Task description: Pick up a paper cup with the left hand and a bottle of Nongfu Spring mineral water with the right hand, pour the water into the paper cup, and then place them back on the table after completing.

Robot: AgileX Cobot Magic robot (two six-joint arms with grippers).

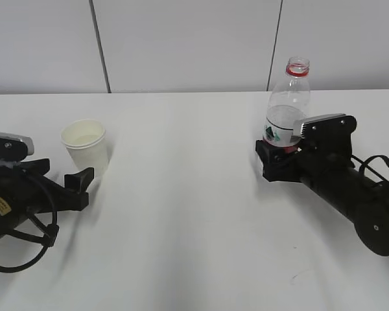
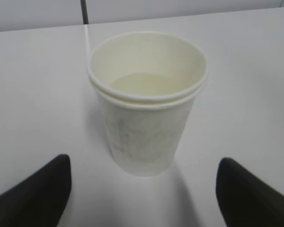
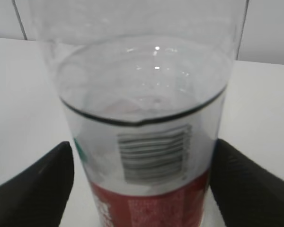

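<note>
Paper cup and water bottle, both standing on white tabletop.

Paper cup (image 1: 85,145): upright, left side, liquid inside; left claw (image 1: 84,183) spread, just near of it, not touching. Bottle (image 1: 287,107): uncapped, upright, right side, water (image 3: 142,118) partway up; right claw (image 1: 277,157) astride its labelled base, grip contact cannot be told. Tabletop (image 1: 181,214).

Small white tapered paper cup (image 1: 85,146), cream inside. Clear plastic water bottle (image 1: 287,107): red neck ring, red-and-white label with black barcode and green mark. Plain white flat counter (image 1: 188,214). Black left gripper (image 1: 78,184); black right gripper (image 1: 279,154) with silver-grey top block.
</note>
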